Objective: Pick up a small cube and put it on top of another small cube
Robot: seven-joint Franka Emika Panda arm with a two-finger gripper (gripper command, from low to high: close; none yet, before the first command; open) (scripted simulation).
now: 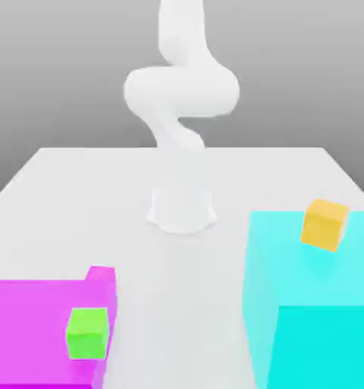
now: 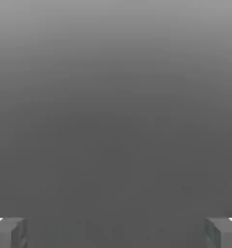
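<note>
Magenta on magenta is our first worry: the small magenta cube (image 1: 100, 274) sits behind the large flat magenta block (image 1: 33, 327), partly hidden by it in the exterior view, so we could misjudge where one ends and the other begins. We cannot tell whether they touch; if they do, coming down beside the cube could knock a fingertip against the block. Our pincer (image 2: 116, 233) is spread wide with nothing between its tips, and a descent off centre would push the cube instead of straddling it.

Stacking brings its own trouble. The bright green cube (image 1: 87, 333) stands near the edge of its block, so a sideways nudge could tip it off. The orange cube (image 1: 324, 225) sits turned on the cyan block (image 1: 327, 349); if we released without matching that angle, our cube might rest poorly and slide.
</note>
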